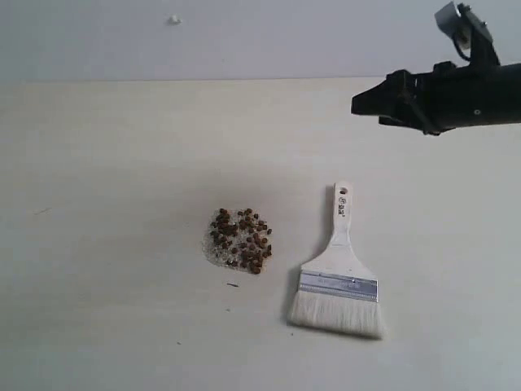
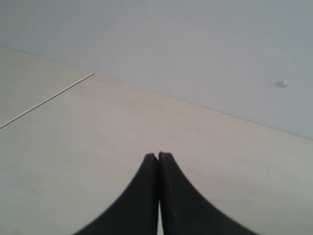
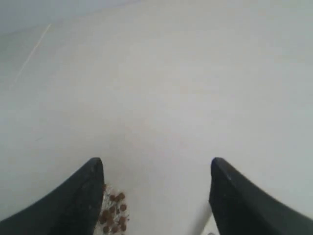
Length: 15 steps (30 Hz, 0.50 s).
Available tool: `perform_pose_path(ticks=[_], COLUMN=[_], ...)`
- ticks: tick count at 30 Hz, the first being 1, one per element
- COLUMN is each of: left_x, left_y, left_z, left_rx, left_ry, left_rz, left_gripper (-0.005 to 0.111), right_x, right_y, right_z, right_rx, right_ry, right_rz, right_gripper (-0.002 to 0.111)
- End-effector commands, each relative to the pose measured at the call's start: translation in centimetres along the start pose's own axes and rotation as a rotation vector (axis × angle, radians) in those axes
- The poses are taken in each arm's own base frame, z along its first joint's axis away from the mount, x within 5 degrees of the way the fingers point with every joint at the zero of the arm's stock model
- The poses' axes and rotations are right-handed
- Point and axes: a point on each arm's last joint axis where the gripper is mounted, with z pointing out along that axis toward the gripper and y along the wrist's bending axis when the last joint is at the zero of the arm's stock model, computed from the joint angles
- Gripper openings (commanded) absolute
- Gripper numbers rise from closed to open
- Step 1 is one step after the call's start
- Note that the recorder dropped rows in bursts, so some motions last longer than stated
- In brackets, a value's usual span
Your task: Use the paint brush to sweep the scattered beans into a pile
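The reddish-brown beans (image 1: 241,239) lie in a tight cluster among fine white grains at the table's middle. To their right the paint brush (image 1: 339,272) lies flat, handle pointing away, off-white bristles toward the near edge. My right gripper (image 1: 362,103) hangs open in the air above the table's far right, apart from both. In the right wrist view its jaws stand wide with nothing between them; a few beans (image 3: 113,210) show beside one finger and the tip of the brush handle (image 3: 208,226) beside the other. My left gripper (image 2: 158,155) is shut and empty, out of the exterior view.
The pale table (image 1: 106,204) meets a grey wall at the back. A small white fleck (image 1: 174,19) sits on the wall. A small dark speck (image 1: 233,284) lies just below the bean cluster.
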Motion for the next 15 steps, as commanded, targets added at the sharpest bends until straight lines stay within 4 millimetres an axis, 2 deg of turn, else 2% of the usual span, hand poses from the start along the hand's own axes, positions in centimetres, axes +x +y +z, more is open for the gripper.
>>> perform_pose_path(ticks=[1,6,9,15], left_x=[0.1,0.1,0.1,0.1], left_y=[0.1,0.1,0.1,0.1], left_z=[-0.1,-0.1,-0.1,-0.1], left_rx=[-0.006,-0.006,-0.006,-0.006], left_ry=[-0.002,-0.002,-0.002,-0.002], left_rz=[-0.005,-0.005,-0.005,-0.005], left_gripper=[0.000,0.000,0.000,0.000], right_x=[-1.9,-1.7,-0.2,5.8], right_y=[1.8,3.3,3.8,5.1], right_z=[-2.4,-4.9,-6.5,-10.9], right_rx=[0.074,0.173,0.244,0.408], right_ry=[-0.092,-0.067,-0.091,-0.168], right_rz=[-0.017,-0.049,-0.050,-0.109], right_gripper=[0.046,0.001,0.000,0.000])
